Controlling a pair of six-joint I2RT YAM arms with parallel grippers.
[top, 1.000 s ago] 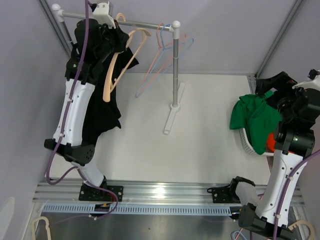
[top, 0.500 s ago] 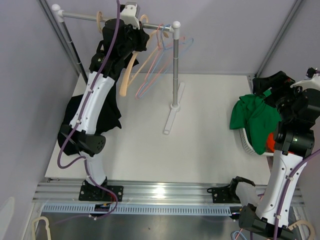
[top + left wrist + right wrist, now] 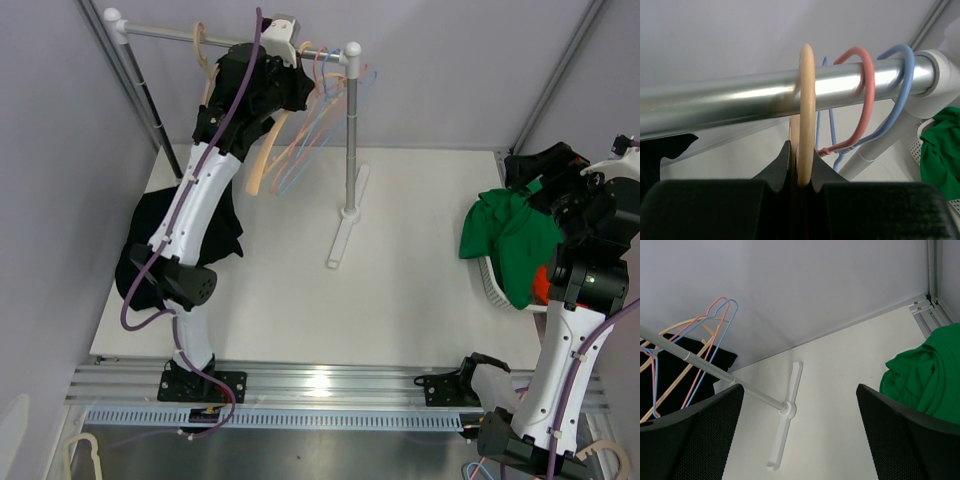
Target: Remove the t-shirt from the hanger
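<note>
The black t-shirt (image 3: 195,235) hangs from the rack at the left, partly hidden by my left arm. My left gripper (image 3: 278,45) is up at the rail (image 3: 740,102), shut on the neck of the bare beige hanger (image 3: 806,100), whose hook sits over the rail. The hanger's body (image 3: 262,155) hangs below the rail. My right gripper (image 3: 800,435) is wide open and empty at the far right, above the green shirt (image 3: 510,235).
Pink (image 3: 867,95) and blue (image 3: 902,90) hanger hooks sit on the rail just right of the beige one. Another beige hook (image 3: 200,38) is further left. The rack's post (image 3: 350,130) and foot (image 3: 345,230) stand mid-table. A white basket (image 3: 492,283) holds the green shirt.
My left gripper has moved right along the rail with the beige hanger. The black t-shirt, which hung by the arm, still hangs from the rack. The right arm has not moved.
</note>
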